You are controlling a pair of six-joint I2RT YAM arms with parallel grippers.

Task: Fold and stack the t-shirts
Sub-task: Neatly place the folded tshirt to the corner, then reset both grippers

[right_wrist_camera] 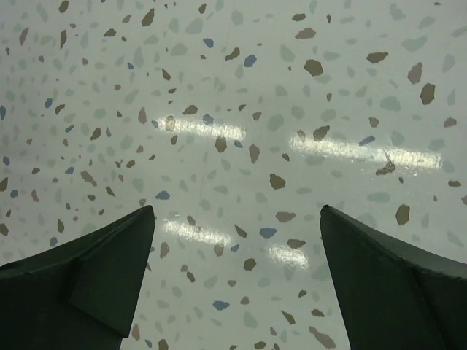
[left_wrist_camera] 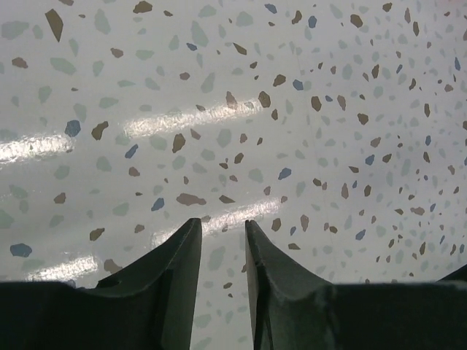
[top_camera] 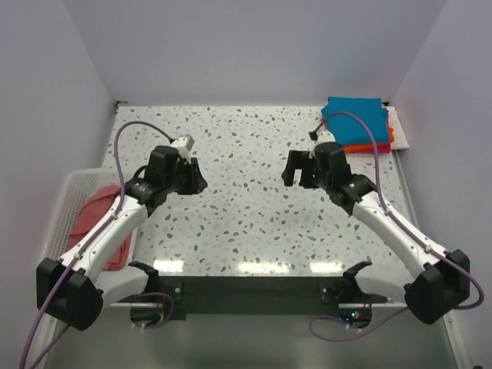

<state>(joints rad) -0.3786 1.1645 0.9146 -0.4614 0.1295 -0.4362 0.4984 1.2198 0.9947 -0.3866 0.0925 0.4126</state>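
Basket, left edge of the top view: the white lattice basket (top_camera: 64,194) sits beside the left arm. A salmon-pink t-shirt (top_camera: 98,219) lies in it, crumpled and unfolded. The arm covers part of the basket, so whether another shirt lies underneath cannot be told.

Left tool, left of centre: the left tool (top_camera: 194,178) hovers over the bare speckled bench (top_camera: 246,223). Its wrist view shows the two fingers a narrow gap apart with nothing between them. It holds nothing.

Right tool, right of centre: the right tool (top_camera: 296,169) hangs over the bench facing the left one. Its fingers are spread wide in its wrist view, with only the bench surface between them. It is empty.

Stack, upper right corner: a folded teal-blue t-shirt (top_camera: 355,119) lies on top of a folded orange t-shirt (top_camera: 370,146), of which only an edge shows at the near side. Whether anything lies under them is unclear.

Progress: at least two shirts look folded and stacked. The salmon-pink one has not been taken out, so the task appears roughly half done or somewhat more.

Left to do: judging by the layout, a shirt must be fetched from the basket, spread in the middle of the bench, folded and added to the stack.
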